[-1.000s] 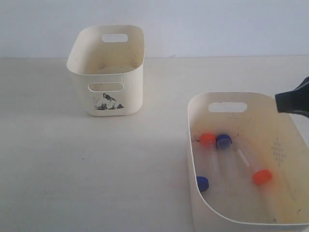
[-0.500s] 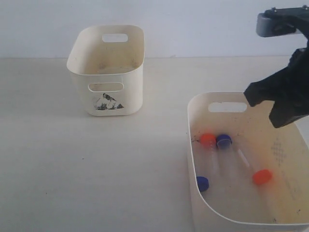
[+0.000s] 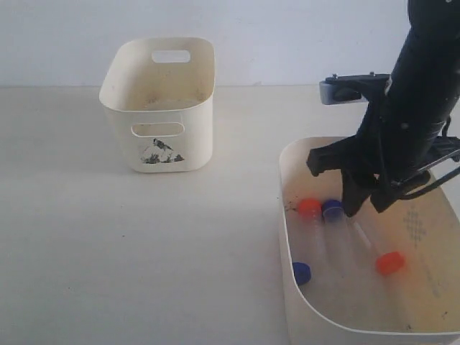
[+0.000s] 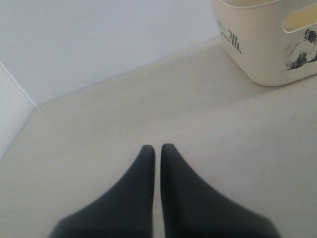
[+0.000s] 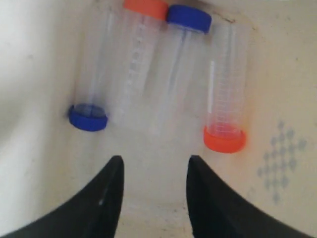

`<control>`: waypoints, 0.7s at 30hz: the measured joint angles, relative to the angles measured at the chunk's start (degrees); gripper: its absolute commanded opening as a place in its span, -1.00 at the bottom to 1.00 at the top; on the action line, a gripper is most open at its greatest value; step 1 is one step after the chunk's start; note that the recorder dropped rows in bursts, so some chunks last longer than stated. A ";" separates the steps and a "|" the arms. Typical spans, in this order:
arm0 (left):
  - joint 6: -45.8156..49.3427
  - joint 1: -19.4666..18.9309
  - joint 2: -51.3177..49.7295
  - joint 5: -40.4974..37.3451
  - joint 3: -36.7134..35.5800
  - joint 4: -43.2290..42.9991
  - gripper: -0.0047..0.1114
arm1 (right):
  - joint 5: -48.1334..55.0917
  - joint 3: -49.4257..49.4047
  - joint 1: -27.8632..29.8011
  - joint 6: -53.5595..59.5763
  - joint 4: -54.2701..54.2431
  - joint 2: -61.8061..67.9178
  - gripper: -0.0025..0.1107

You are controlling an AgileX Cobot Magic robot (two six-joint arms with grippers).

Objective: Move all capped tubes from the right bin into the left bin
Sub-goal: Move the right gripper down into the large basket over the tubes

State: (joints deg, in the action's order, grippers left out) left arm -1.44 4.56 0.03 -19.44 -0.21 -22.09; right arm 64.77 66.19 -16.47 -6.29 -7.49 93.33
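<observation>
Clear tubes, two blue-capped, two orange-capped, flat in right bin

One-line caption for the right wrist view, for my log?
Open right hand hovers over four capped tubes, two blue-capped and two orange-capped, lying side by side in the cream bin.

I count four clear plastic capped tubes lying flat, side by side, in the wide shallow cream plastic bin at the table's near right corner. Two are blue-capped and two orange-capped. The taller cream plastic bin with black print stands upright towards the far edge, well apart.
</observation>
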 measured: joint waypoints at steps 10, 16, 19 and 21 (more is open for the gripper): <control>0.00 0.00 0.00 0.00 0.00 0.00 -0.84 | -3.46 0.00 0.00 -11.14 -5.13 0.10 -0.22; 0.00 0.00 0.00 0.00 0.00 0.00 -0.84 | -5.65 -3.74 0.00 -12.29 -5.13 0.10 -0.22; 0.00 0.00 0.00 0.00 0.00 0.00 -0.84 | -7.68 -6.08 0.00 -12.38 -5.13 0.10 -0.22; 0.00 0.00 0.00 0.00 0.00 0.00 -0.84 | -8.99 -6.57 -0.04 -12.38 -5.13 0.10 -0.22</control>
State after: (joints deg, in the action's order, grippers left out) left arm -1.44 4.56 0.03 -19.44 -0.21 -22.09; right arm 55.78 59.63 -16.52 -18.67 -12.62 93.44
